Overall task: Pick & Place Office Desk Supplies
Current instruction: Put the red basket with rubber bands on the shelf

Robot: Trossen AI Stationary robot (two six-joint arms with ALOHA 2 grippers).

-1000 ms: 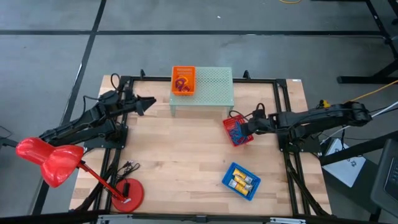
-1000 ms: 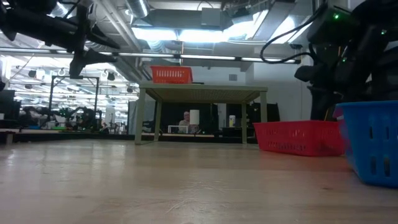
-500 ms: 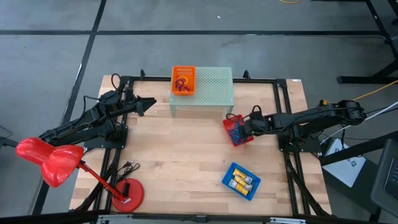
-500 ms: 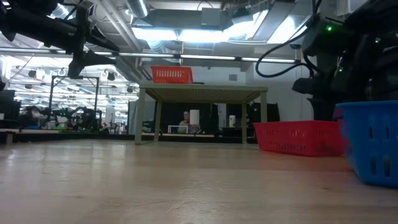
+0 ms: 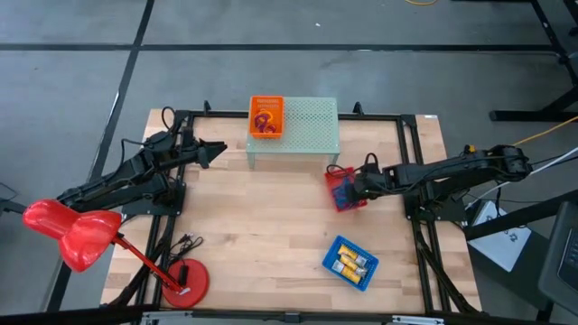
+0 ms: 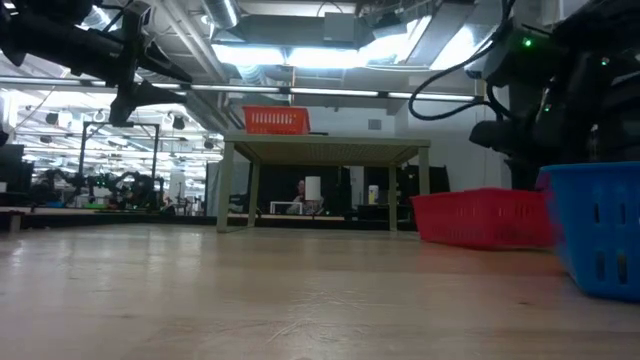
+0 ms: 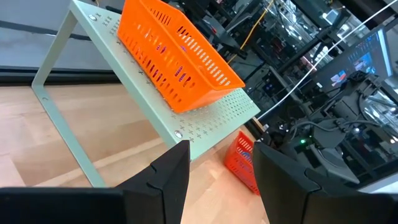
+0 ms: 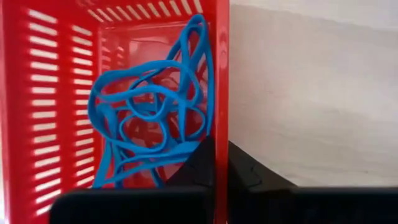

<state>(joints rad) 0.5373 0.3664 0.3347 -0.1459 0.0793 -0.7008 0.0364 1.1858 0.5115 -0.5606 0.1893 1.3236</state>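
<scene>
Gripping the rim of the red basket point(image 5: 341, 190), the right gripper point(image 5: 352, 189) has one finger inside the wall and one outside, pressed together on the plastic; the right wrist view shows this wall between the two dark fingers. Inside that basket lies a tangle of blue rubber bands point(image 8: 152, 118). In the low view the red basket point(image 6: 482, 218) looks tipped, one end raised off the wood.

A pale plank table point(image 5: 271, 244) carries everything, framed by black rails. Toward its back edge stands a light green perforated shelf point(image 5: 307, 126), with an orange basket point(image 5: 266, 116) of rings on its left part. Nearer the front sits a blue basket point(image 5: 350, 263) holding yellow-and-silver blocks point(image 5: 350, 263), well apart from the red one. A red lamp point(image 5: 72, 233) stands at the front left corner.

The left gripper point(image 5: 217, 148) hovers above the table's left side, near the shelf, fingers spread and holding nothing.

Around the table is grey floor; the low view shows a lit hall with ceiling ducts and desks behind the shelf.
</scene>
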